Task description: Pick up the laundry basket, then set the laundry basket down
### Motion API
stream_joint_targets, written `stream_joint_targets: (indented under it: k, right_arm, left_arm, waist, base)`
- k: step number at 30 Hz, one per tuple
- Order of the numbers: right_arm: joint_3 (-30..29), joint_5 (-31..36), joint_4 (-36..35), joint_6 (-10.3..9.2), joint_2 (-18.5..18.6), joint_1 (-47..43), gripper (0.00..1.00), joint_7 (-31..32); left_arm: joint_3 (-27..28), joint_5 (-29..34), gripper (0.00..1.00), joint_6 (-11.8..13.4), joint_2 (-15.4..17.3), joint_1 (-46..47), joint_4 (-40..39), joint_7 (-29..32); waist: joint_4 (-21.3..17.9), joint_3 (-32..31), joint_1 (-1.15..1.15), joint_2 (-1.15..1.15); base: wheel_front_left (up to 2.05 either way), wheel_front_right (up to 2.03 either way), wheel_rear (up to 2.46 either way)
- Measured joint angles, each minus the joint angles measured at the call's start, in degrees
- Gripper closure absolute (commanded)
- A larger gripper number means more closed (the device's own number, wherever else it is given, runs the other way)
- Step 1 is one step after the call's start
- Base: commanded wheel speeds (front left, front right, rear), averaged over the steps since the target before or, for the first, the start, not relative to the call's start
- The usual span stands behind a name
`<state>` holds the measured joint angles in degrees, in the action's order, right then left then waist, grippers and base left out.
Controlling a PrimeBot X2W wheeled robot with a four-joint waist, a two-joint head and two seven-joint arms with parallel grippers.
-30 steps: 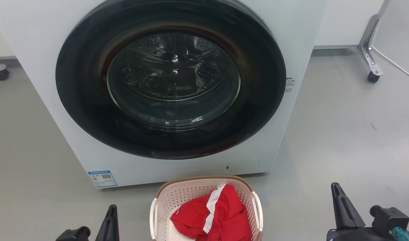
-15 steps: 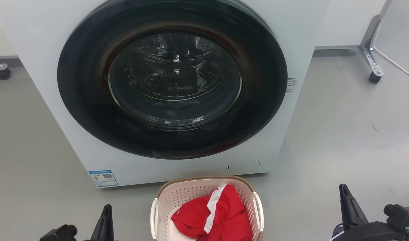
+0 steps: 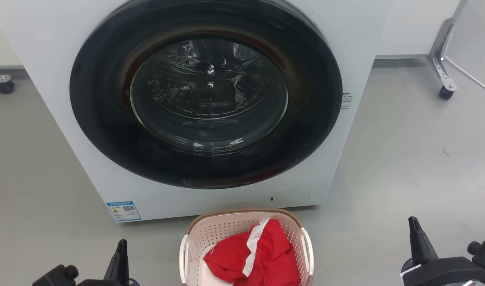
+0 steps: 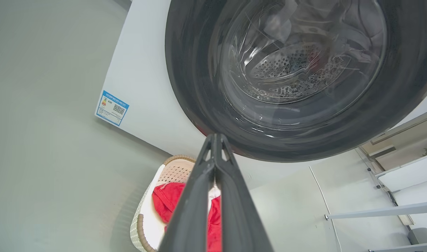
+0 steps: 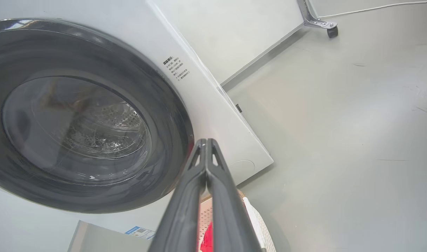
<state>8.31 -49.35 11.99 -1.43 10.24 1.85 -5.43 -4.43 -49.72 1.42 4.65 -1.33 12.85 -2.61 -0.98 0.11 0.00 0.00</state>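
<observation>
The cream laundry basket [image 3: 226, 230] with a brown rim and white side handles stands on the floor before the washing machine, holding a red and white garment [image 3: 258, 258]. It also shows in the left wrist view [image 4: 171, 171] and the right wrist view [image 5: 258, 220]. My left gripper [image 3: 122, 243] is at the lower left, well clear of the basket's left handle. My right gripper [image 3: 413, 220] is far out at the lower right. Both wrist views show the fingers pressed together with nothing held: left gripper [image 4: 215, 136], right gripper [image 5: 206, 140].
A white front-loading washing machine [image 3: 345, 39] with a dark round door [image 3: 206, 95] rises just behind the basket. A metal leg on a castor [image 3: 445, 89] stands at the far right, another castor [image 3: 2, 84] at the far left. Grey floor lies on both sides.
Both grippers have drawn slightly outward, away from the basket: the left one farther left, the right one farther right. The basket has stayed in place.
</observation>
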Motion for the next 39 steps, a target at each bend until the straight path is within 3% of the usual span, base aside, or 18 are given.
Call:
stream_joint_targets:
  k: [39]
  right_arm:
    - [-10.61, -28.07, 3.36, 5.52, -5.06, 2.32, 1.00, 7.98]
  left_arm:
    - [6.32, -27.64, 1.00, -5.54, -1.35, 3.59, 2.78, 6.13]
  waist:
    - [0.66, -0.01, 0.00, 0.00]
  base:
    - [0.00, 0.00, 0.00]
